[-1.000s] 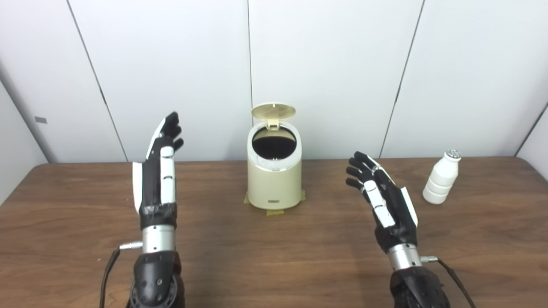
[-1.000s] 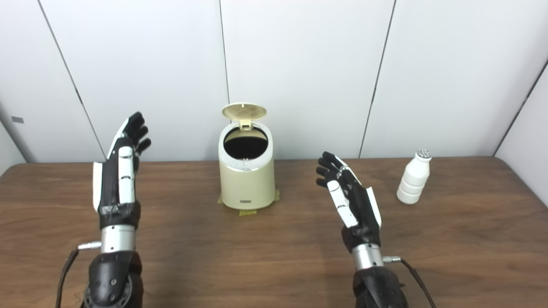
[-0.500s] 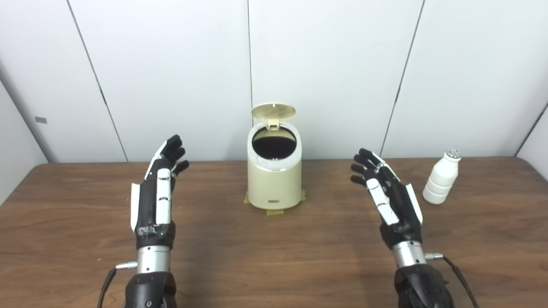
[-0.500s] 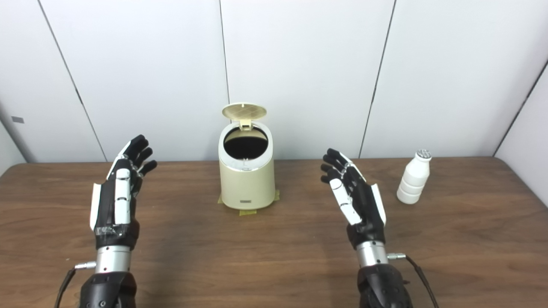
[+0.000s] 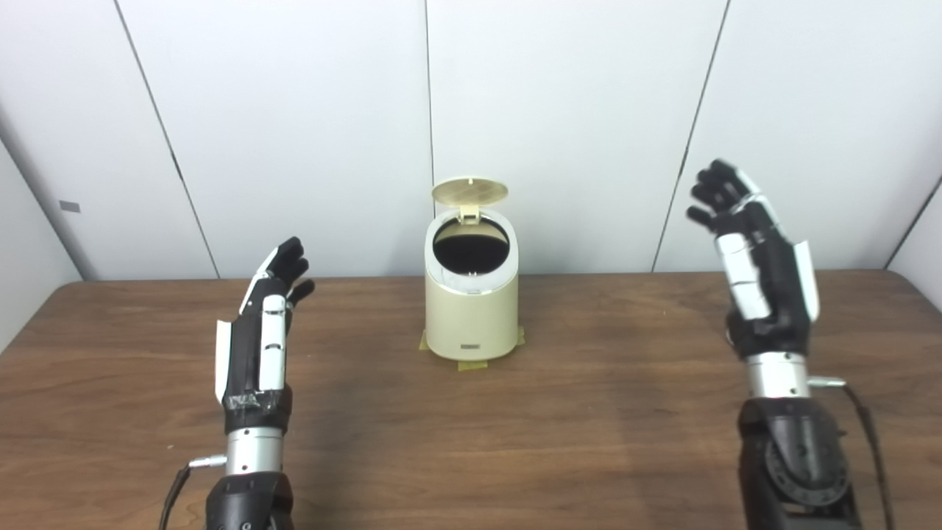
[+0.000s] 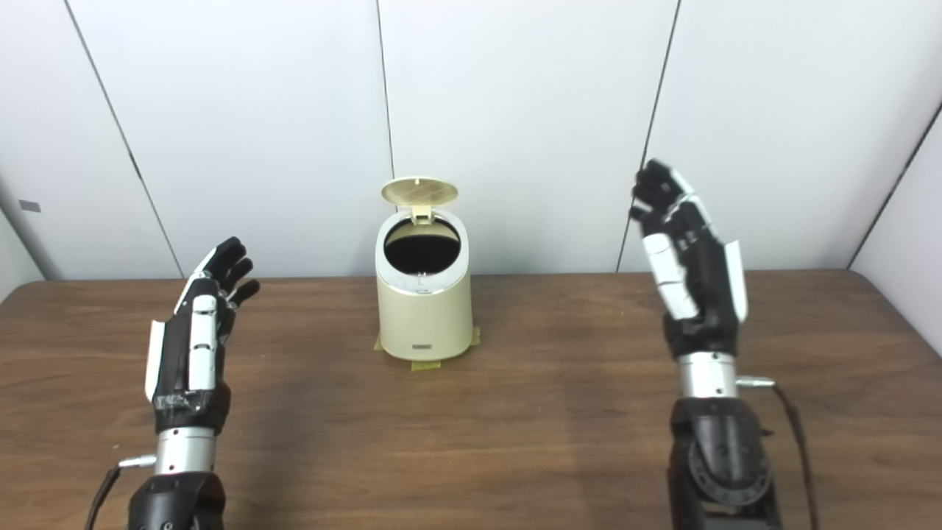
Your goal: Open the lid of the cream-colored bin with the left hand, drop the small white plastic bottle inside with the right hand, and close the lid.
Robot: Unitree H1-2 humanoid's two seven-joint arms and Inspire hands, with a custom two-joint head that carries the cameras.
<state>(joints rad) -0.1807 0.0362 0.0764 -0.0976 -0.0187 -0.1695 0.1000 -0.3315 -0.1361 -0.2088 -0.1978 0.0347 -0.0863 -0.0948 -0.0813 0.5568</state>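
Observation:
The cream-colored bin (image 5: 471, 316) stands at the back middle of the table, its round lid (image 5: 469, 191) tipped up and the dark inside showing. My left hand (image 5: 257, 346) is open and empty, well above the table to the left of the bin. My right hand (image 5: 758, 280) is open and empty, raised upright to the right of the bin; it also shows in the right eye view (image 6: 692, 272). The small white bottle is not visible in either view; my right hand covers the spot where it stood.
The brown wooden table (image 5: 589, 412) runs to a white panelled wall at the back. Strips of tape (image 5: 471, 362) lie under the bin's base. A cable hangs from each wrist.
My right hand has risen and moved right, from low beside the bin to upright in front of the bottle, hiding it. My left hand has lowered and drawn back a little. The lid stays up.

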